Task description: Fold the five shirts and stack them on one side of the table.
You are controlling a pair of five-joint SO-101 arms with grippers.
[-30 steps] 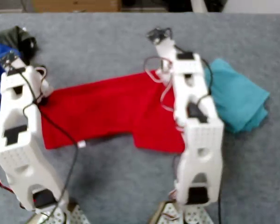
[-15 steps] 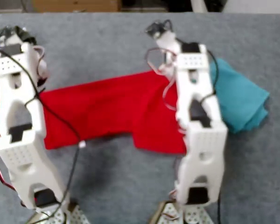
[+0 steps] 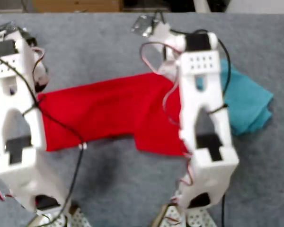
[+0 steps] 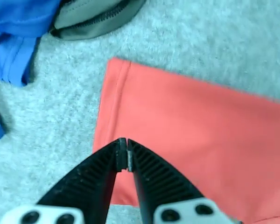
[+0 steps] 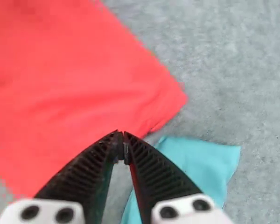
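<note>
The red shirt (image 3: 109,113) is plain, with no print. The teal shirt (image 3: 246,101) is plain as well. The blue shirt (image 4: 14,28) is bright and plain, and the grey-green shirt (image 4: 95,18) is dark. The table (image 3: 94,47) is a speckled grey. The arms (image 3: 206,118) are white. The left gripper (image 4: 122,154) and right gripper (image 5: 121,145) have black ribbed fingers on white bases.

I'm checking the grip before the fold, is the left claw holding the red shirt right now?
No, the left claw is shut on nothing, and the red shirt lies flat beneath it.
</note>
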